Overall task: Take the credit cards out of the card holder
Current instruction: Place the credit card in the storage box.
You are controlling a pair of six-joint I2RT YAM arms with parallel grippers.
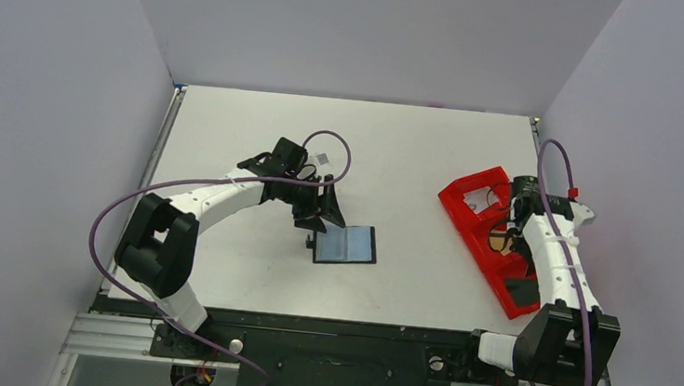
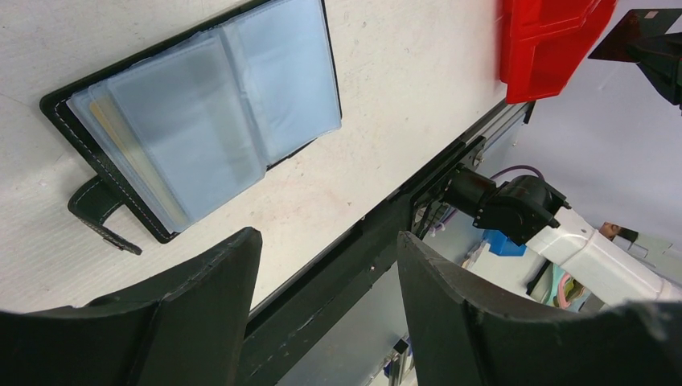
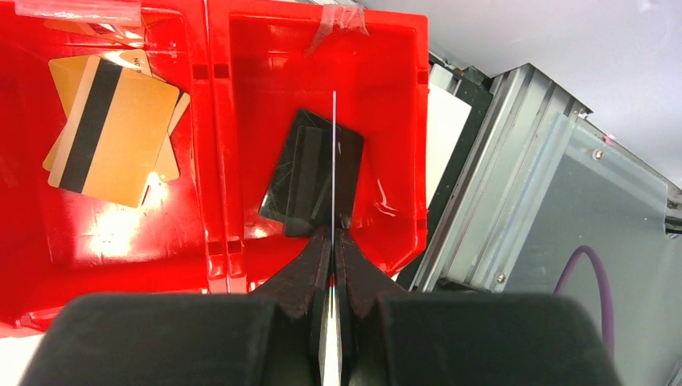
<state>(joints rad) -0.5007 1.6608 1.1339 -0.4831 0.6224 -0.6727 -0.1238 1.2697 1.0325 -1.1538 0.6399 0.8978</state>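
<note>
**Holder [image 1: 345, 245] open, cards in red tray [image 3: 217, 161]**

The holder lies mid-frame in the top view. The left claw [image 2: 326, 241] gapes empty beside it. The right claw [image 3: 332, 233] pinches a card [image 3: 333, 145] edge-on over the tray. Gold cards [image 3: 112, 133] fill its middle bay, black cards [image 3: 301, 181] the next.

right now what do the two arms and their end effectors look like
The left arm and right arm have white shells, black joints and a looping purple cable each. The left end effector and right end effector have matte black tapered fingers.
</note>
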